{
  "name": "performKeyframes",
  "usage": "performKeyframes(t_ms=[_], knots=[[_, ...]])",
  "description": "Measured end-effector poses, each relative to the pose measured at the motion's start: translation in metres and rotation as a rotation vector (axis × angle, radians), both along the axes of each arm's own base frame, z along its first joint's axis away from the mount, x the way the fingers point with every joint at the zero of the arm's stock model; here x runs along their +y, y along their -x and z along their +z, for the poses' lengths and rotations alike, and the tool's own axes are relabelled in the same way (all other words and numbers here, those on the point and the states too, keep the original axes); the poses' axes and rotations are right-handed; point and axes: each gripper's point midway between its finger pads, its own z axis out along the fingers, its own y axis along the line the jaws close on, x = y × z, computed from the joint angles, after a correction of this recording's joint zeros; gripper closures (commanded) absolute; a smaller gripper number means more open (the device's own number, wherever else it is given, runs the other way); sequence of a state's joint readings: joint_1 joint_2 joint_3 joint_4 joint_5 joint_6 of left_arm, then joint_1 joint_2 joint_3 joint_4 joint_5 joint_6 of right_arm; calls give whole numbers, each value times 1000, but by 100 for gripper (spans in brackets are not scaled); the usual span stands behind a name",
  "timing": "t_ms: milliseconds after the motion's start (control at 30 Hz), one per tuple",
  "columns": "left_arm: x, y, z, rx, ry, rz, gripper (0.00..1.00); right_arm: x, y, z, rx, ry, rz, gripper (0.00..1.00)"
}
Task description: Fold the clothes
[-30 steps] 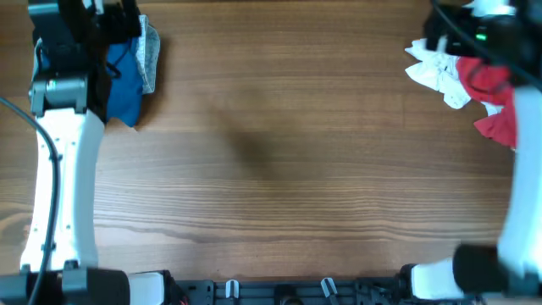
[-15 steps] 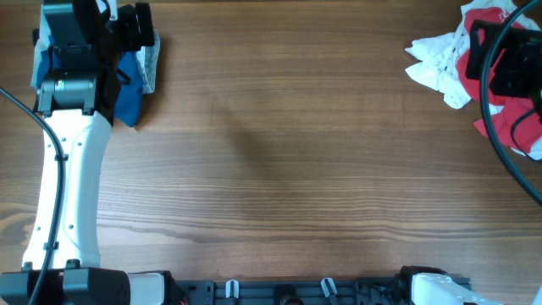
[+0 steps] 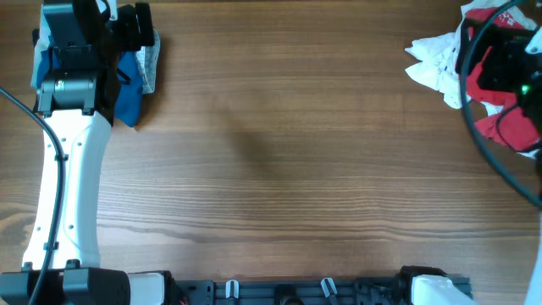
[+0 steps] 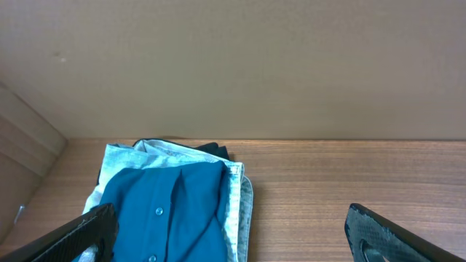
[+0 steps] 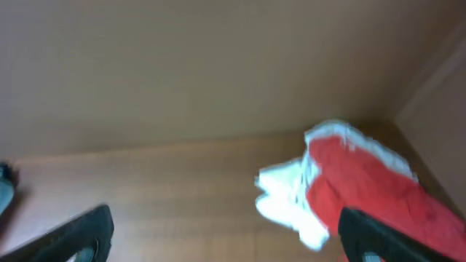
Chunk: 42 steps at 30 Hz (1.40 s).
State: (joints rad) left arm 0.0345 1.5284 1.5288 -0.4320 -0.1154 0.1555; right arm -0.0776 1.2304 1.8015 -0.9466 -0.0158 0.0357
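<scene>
Both sets of jaws are standing spread as wide as they go, and neither one is clamping anything. In the left wrist view the left gripper (image 4: 233, 236) is showing just its two black fingertips (image 4: 91, 229) poking in at the bottom corners, with bare wood and the edge of the folded pile lying between them. One fingertip is overlapping the pile's corner in that view, but I can't tell if it's actually touching the cloth.

The blue shirt (image 4: 167, 215) is sitting at the far left corner of the table (image 3: 279, 152), right under the left arm's wrist. It's lying folded into a flat, roughly rectangular stack, soft cloth with a couple of small buttons showing along the placket. It's resting on top of a pale bluish-grey garment (image 4: 120, 156) that's peeking out around its edges.

The right gripper (image 5: 226, 240) is hanging open over at the far right corner, with nothing between its dark fingers. Just ahead of it a red cloth (image 5: 364, 182) is lying crumpled in a loose heap, with a white cloth (image 5: 284, 196) bunching up against its side. That view is coming out blurry, so the fabric detail is getting lost.

The table is looking like brown wood with a long grain, and a plain beige wall (image 4: 233, 65) is standing behind it.
</scene>
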Motion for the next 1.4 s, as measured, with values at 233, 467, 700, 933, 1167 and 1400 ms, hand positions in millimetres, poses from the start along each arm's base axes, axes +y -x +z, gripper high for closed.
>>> performKeyframes(t_ms=[233,467,700,933,1167,1400], knots=[[0,0,-1,2,0,0,0,21,9,-43,-197,-17,112,0],[0,0,-1,3,0,0,0,40,28,-149,-301,-18,190,0],[0,0,-1,3,0,0,0,44,65,-219,-373,-11,201,0],[0,0,-1,4,0,0,0,44,81,-251,-440,-5,202,0],[0,0,-1,4,0,0,0,47,87,-251,-482,-1,217,0],[0,0,-1,4,0,0,0,50,88,-278,-381,-20,234,0]])
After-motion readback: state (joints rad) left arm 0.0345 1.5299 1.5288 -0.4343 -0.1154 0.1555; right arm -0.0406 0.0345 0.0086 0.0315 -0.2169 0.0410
